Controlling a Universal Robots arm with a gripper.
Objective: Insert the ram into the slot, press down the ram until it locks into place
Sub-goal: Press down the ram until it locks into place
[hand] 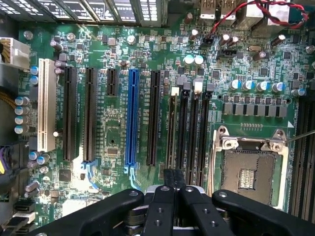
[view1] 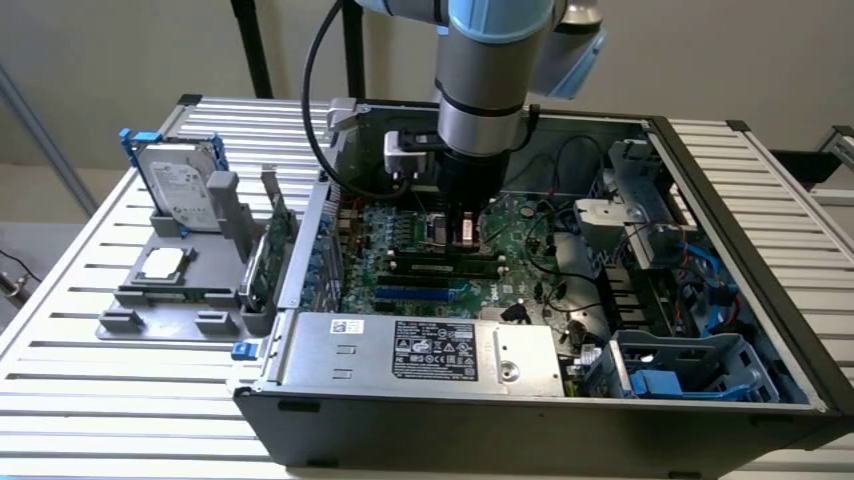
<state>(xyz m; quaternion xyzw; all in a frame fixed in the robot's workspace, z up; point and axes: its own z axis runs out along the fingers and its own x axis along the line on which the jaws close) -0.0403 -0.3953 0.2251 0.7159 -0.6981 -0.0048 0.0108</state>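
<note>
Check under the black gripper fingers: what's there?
Parallel long black memory slots, a thin green ram stick edge-on in one. The fingers cover their near ends.

A pale beige wall (view1: pixel 120 50) fills the upper part of the exterior view, evenly lit. Two dark vertical posts (view1: pixel 251 45) stand against it at upper centre. Below, a table (view1: pixel 80 330) of white ribbed slats spans the frame, with a grey floor (view1: pixel 34 260) at far left.

tool (hand: pixel 174 178) covering slot (hand: pixel 172 132) end
</note>
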